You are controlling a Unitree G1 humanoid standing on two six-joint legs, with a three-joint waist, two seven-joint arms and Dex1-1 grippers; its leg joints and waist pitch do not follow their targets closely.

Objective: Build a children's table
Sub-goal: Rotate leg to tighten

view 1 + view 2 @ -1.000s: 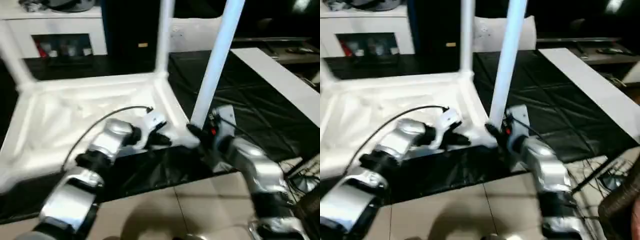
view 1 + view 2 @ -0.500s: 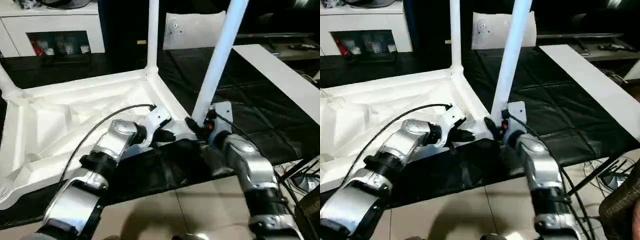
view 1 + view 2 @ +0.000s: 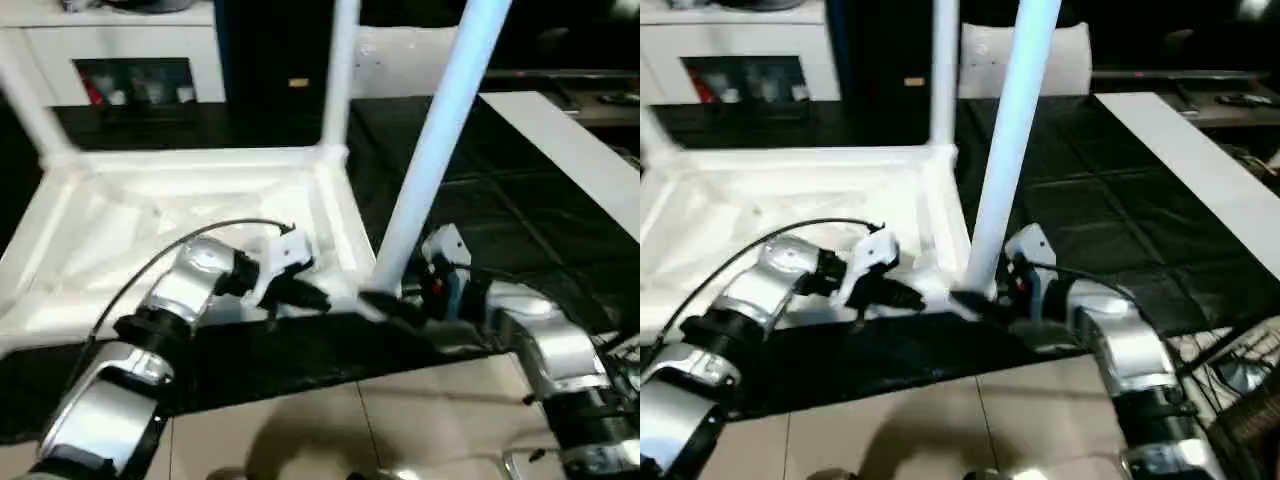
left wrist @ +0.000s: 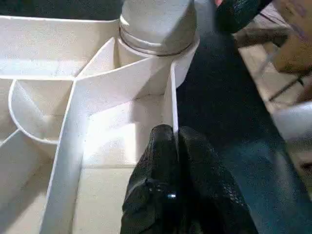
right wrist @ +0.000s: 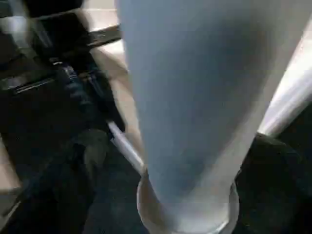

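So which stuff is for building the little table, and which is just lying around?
For the table:
- tabletop, upside down
- near leg
- far leg
- left corner leg

Lying around:
- cabinet
- flat bag
- white board

Head views look down from above; both wrist views sit close, sharing the near leg socket.

1. Two black fingers of the left gripper rise from six o'clock, pressed together, tips at the thin white side wall of the tabletop.
2. White ribs cross the underside toward nine o'clock.
3. At twelve o'clock, a round leg sits in the corner socket; black mat lies toward three o'clock.
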